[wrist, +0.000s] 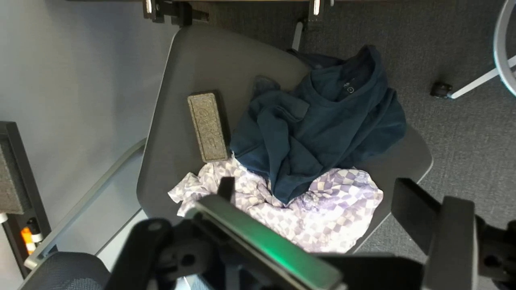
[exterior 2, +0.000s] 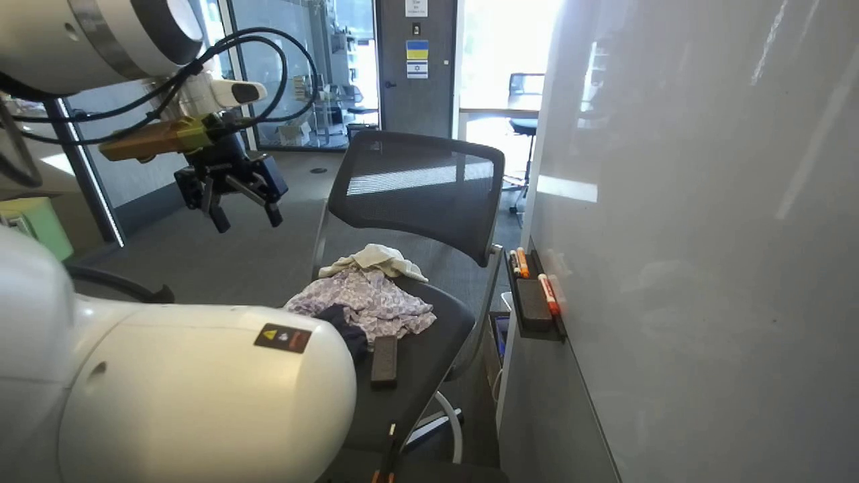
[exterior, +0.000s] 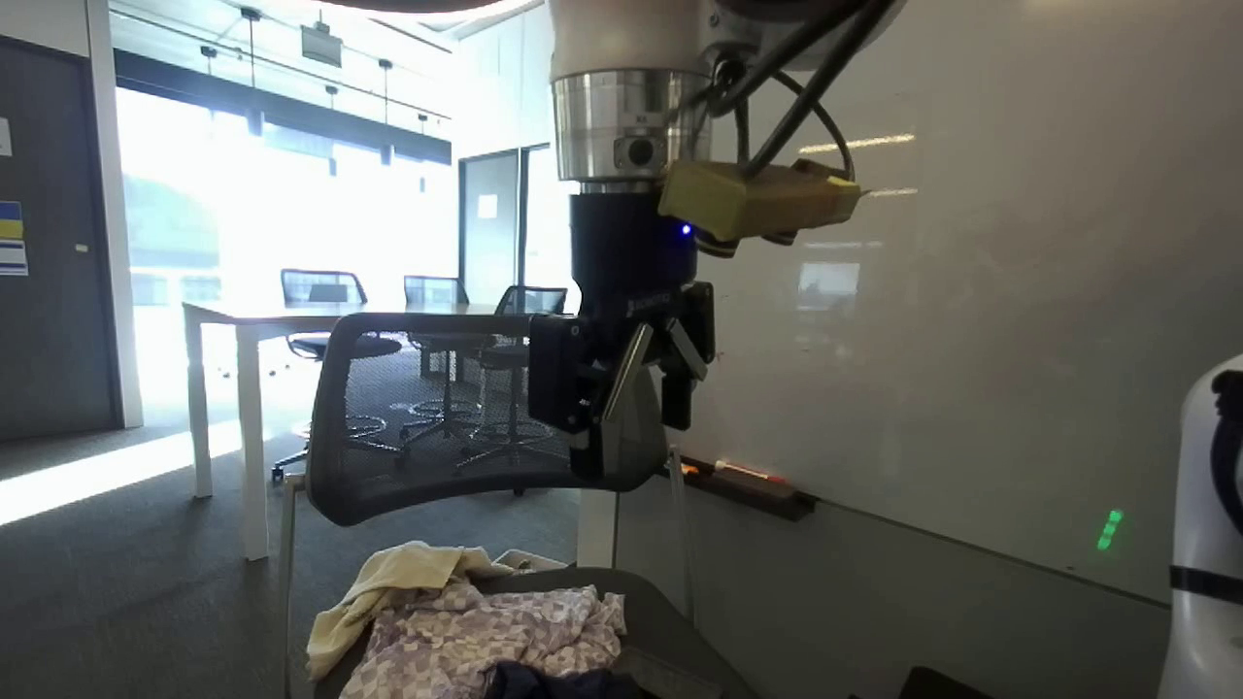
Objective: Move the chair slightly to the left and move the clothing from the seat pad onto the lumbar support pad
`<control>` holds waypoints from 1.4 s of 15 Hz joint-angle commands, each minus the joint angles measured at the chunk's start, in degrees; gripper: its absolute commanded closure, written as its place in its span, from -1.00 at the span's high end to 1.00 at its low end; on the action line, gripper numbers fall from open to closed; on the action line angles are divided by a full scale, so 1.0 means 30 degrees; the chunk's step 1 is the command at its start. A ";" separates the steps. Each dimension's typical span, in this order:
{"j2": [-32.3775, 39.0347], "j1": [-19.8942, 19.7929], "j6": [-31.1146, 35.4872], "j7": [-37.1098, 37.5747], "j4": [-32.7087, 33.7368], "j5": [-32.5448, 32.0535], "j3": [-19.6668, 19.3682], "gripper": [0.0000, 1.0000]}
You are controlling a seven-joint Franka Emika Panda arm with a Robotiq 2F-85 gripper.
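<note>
a whiteboard (exterior 2: 671,201) runs beside the chair (exterior 2: 443,303), and in an exterior view the white arm (exterior 2: 201,382) stands in front, hiding part of the seat pad (exterior 2: 424,350) and some of the clothing (exterior 2: 366,295) on it. the chair's mesh back (exterior 2: 417,182) rises behind the seat pad. on the seat pad lie a white and purple checked cloth (wrist: 322,221), a dark blue shirt (wrist: 326,121) partly over it, and a cream cloth (exterior 2: 377,259) bunched at the back, towards the mesh back. low down between chair and whiteboard is a box (exterior 2: 493,369), mostly hidden; something blue (exterior 2: 501,330) shows at it, too little to name. the hand (exterior 2: 247,219) hangs higher than the seat pad, its fingers (wrist: 415,213) well apart. a dark tray (exterior 2: 556,331) along the whiteboard holds an eraser (exterior 2: 533,303). a loose eraser (wrist: 208,127) lies on the seat pad near the dark blue shirt, one end at the edge of the checked cloth. smallest in the tray are a red and white marker (exterior 2: 547,295) just beside its eraser and an orange marker (exterior 2: 522,263) farther along.
</note>
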 commanded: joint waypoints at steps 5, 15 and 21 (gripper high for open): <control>0.0704 -0.2169 0.1123 0.1825 0.0523 -0.3981 -0.0535 1.00; 0.2445 -0.3387 0.4303 -0.5442 0.1442 -0.8091 -0.5507 1.00; 0.5377 -0.4186 0.7477 -0.8797 0.2725 -0.9267 -0.7457 1.00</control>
